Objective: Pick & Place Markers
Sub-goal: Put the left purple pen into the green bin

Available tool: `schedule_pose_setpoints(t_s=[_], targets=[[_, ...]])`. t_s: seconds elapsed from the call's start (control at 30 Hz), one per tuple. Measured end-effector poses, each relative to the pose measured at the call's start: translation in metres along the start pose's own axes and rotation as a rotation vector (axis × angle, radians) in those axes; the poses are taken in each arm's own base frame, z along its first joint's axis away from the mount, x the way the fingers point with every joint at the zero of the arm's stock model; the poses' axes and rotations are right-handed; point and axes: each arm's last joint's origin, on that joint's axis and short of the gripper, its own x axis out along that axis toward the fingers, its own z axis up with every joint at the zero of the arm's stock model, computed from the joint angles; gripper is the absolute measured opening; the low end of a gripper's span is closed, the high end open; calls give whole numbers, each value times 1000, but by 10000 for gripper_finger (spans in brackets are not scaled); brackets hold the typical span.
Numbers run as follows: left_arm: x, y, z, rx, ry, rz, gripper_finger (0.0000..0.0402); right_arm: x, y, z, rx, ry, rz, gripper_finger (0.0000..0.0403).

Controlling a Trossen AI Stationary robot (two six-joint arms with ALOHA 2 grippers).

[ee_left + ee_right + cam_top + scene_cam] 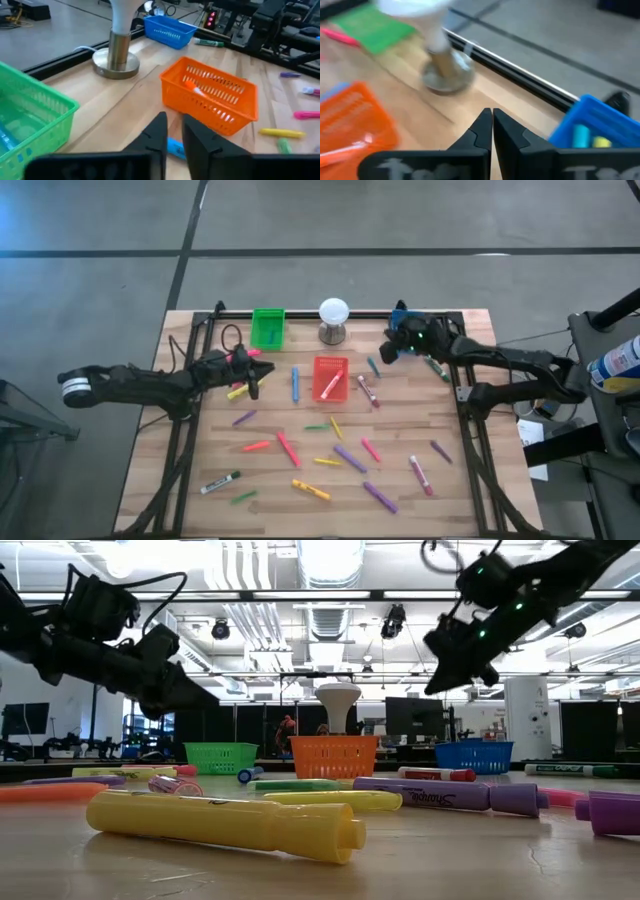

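Many markers lie flat on the wooden table: a yellow marker and a purple marker near the front, and a white-and-black marker at the near left. A pink marker lies in the orange bin. My left gripper hovers left of that bin, slightly open, nothing between its fingers; a blue marker lies on the table below them. My right gripper is shut and holds nothing, raised above the table between the white ball's stand and the blue bin.
The green bin stands at the far left, the white ball on its grey stand at the far middle, the blue bin at the far right with pens inside. Black rails run along the table's left and right sides.
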Motion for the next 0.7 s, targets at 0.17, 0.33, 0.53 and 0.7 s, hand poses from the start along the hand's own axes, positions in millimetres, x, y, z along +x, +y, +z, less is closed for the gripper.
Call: schedule_pose_setpoints(t_s=[0.17, 0.33, 0.53, 0.7], targets=[[4, -4, 5, 2, 36, -11, 104, -13, 12, -8, -13, -72, 81, 9], [8, -8, 12, 12, 53, -30, 116, -18, 20, -19, -35, -103, 139, 8], [9, -12, 16, 15, 57, -111, 117, -21, 33, -30, -105, -154, 220, 8], [9, -13, 18, 36, 43, -114, 117, -26, 43, -36, -146, -228, 294, 8]])
